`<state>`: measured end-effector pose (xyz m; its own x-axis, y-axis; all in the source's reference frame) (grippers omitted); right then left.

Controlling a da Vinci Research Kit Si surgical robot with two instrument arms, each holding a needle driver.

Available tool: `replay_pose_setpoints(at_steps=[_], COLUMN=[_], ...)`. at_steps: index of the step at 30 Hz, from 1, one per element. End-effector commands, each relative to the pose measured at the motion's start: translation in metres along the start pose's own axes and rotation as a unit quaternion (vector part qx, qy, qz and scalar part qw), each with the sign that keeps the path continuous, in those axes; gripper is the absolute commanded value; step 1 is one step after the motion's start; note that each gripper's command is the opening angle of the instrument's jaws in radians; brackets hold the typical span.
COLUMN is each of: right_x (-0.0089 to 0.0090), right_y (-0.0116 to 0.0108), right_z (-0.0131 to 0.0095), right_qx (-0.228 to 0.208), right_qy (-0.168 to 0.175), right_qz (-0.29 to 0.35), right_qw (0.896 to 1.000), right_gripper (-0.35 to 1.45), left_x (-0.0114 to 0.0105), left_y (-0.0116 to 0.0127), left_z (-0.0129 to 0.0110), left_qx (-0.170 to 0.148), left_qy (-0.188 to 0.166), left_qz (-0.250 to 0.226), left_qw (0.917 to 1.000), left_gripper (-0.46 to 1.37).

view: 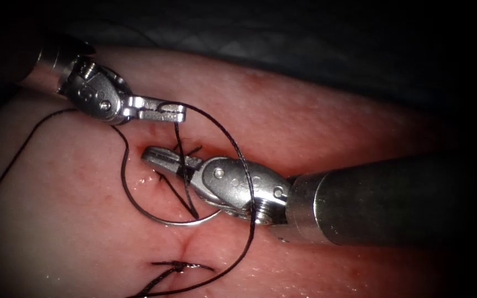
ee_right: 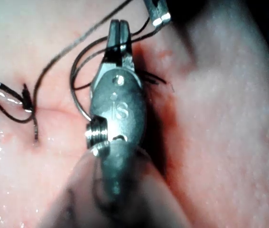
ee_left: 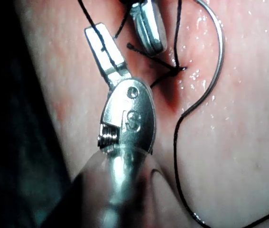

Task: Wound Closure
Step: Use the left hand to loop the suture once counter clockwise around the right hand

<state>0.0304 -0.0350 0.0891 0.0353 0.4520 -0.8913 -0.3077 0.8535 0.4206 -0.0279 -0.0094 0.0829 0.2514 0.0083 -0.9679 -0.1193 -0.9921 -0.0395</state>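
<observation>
Pale pink, glistening slab of tissue (view: 332, 116) with a reddened cut (view: 186, 243) running down its middle. The right arm's steel needle driver (view: 164, 159) enters from the right on a thick grey shaft, its jaws pressed together over the cut where short thread ends cross them; whether they grip a strand cannot be told. The left arm's steel needle driver (view: 164, 112) reaches in from the upper left, its jaws clamped on the dark braided thread (view: 233, 140), which arcs over the right tool. The thin curved silver needle (view: 178, 221) lies loose on the tissue across the cut, held by neither tool. A knotted stitch (view: 179, 267) sits lower on the cut.
</observation>
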Motion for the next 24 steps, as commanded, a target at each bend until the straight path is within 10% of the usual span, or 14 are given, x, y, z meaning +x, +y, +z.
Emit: replay_pose_setpoints(at_steps=[1, 24], right_x=[-0.0002, -0.0010], right_y=[0.0001, 0.0005], right_z=[0.0000, -0.0008], right_qx=[-0.001, -0.064], right_qy=[0.014, 0.088], right_qz=[0.007, 0.098], right_qw=[1.000, 0.989], right_gripper=[-0.35, -0.35], left_x=[-0.0003, -0.0035], left_y=[-0.0002, 0.0021], left_z=[0.0001, -0.0014], left_qx=[0.000, 0.011], left_qy=[0.002, 0.023], left_qz=[0.006, 0.055], left_qw=[1.0000, 0.9982], left_gripper=[-0.35, -0.35])
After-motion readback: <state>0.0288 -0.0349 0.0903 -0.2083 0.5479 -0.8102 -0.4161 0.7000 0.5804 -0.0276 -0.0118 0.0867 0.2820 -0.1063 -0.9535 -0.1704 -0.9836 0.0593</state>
